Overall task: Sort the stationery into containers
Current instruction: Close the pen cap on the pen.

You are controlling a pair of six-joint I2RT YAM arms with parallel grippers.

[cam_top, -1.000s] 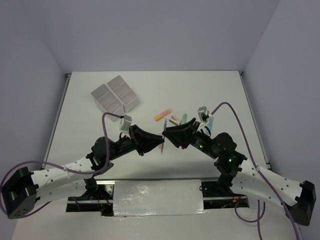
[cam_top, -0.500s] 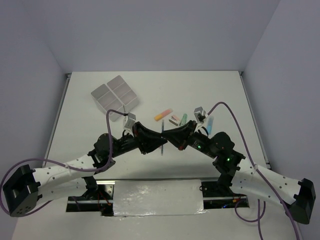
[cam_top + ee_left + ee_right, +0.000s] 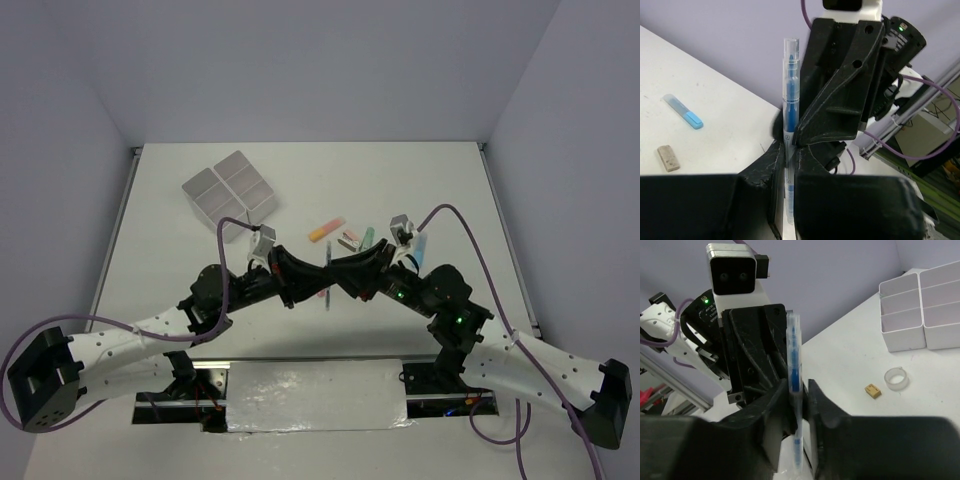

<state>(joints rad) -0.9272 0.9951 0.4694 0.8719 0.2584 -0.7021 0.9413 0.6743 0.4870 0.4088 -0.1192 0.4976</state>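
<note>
- The two arms meet nose to nose over the middle of the tabletop (image 3: 450, 180), with a thin blue pen (image 3: 789, 100) caught between them.
- The left gripper (image 3: 789, 154) has its fingers drawn in tight against the lower part of the pen's barrel, clamped on it.
- The right gripper (image 3: 797, 390) comes in from the opposite side. Its fingers are slightly open around the same pen, with a gap to be seen on one side of the barrel.
- The pen stands close to upright in both wrist views, lifted off the tabletop, its clear cap end poking up above both sets of fingers.
- The white container block (image 3: 230, 190) sits well apart at the far left of the tabletop. The compartments that can be seen look bare.
- A clear tape ring (image 3: 896, 379) and a small tan eraser (image 3: 872, 390) lie just beside each other, near the block.
- Beyond the grippers, an orange marker (image 3: 320, 233), a green marker (image 3: 367, 237) and a light blue marker (image 3: 422, 245) lie loose on the tabletop.
</note>
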